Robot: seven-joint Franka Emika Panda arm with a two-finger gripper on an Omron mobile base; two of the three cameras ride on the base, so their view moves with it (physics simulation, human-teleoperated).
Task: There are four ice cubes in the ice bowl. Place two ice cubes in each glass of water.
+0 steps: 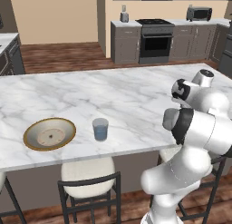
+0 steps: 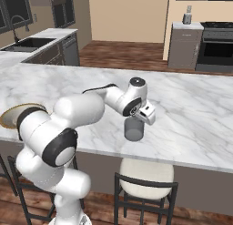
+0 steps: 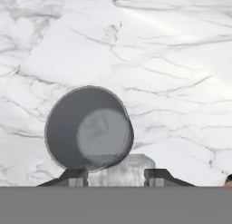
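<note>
In the hand view a pale translucent ice cube sits between my two fingertips, and my gripper is shut on it. Just beyond it stands the darker grey glass of water, seen from above with its mouth open. From the right base view my gripper hangs right over this glass, near the counter's front edge. The bluish glass of water stands beside the ice bowl, a wide gold-rimmed dish at the left. Any cubes in the bowl are too small to make out.
The marble island counter stretches wide behind both glasses. Stools stand under its front edge. My own arm partly hides the ice bowl in the right base view. A stove and cabinets line the far wall.
</note>
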